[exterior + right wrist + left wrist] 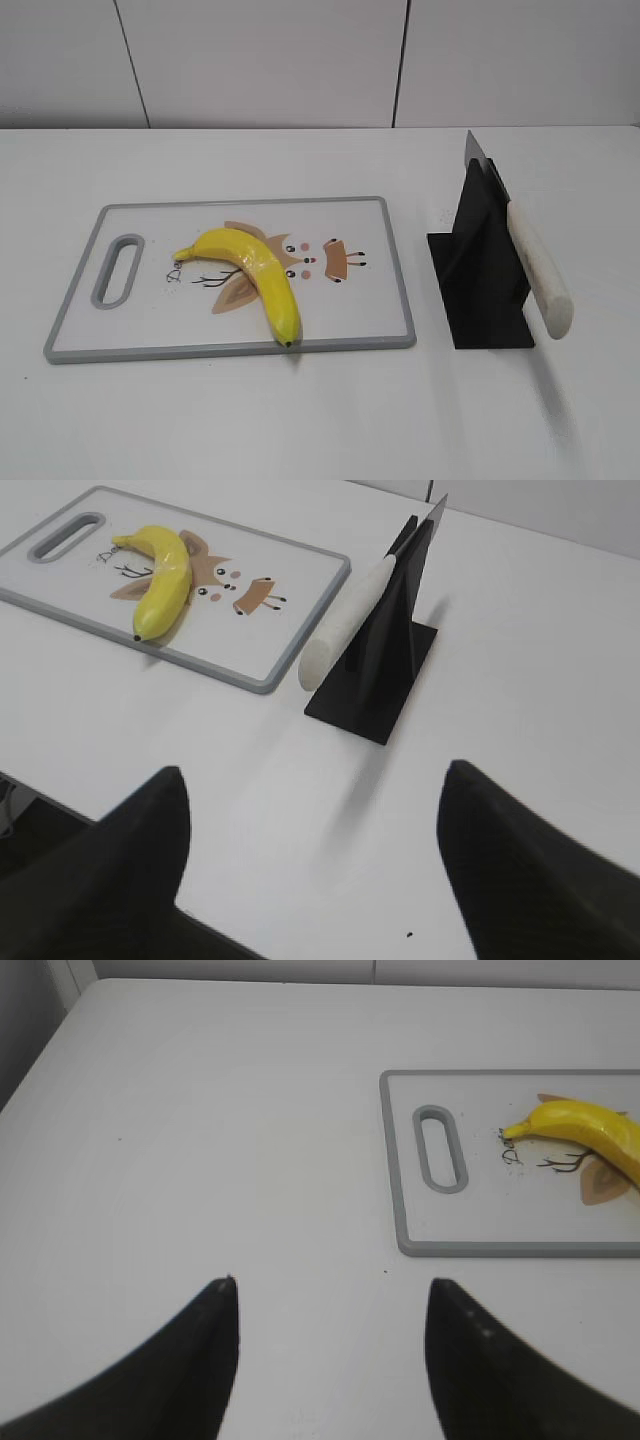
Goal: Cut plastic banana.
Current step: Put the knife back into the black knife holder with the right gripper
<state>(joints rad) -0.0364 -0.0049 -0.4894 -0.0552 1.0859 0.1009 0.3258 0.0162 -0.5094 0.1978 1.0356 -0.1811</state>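
Two grippers are seen, and both are spread wide with nothing held between the jaws. The left gripper is kept over bare white table, off to the side of the cutting board where its handle slot is cut. The right gripper is kept over the table too, near the front edge, with the black knife stand a little way ahead of it. A knife is leaned in that stand, with the blade up at the back and the white handle pointing down toward the front. The plastic banana is laid on the board, bent like a smile, with its stem toward the handle slot and its dark tip near the front rim. No cut is seen on it, so the job looks like it is only at the start. The knife will likely have to be picked up first. It would be done well if the white handle is gripped around its middle and lifted straight out, so the stand is not tipped over. The banana could then be held still by the left gripper near its stem, well away from where the blade is brought down across its middle.
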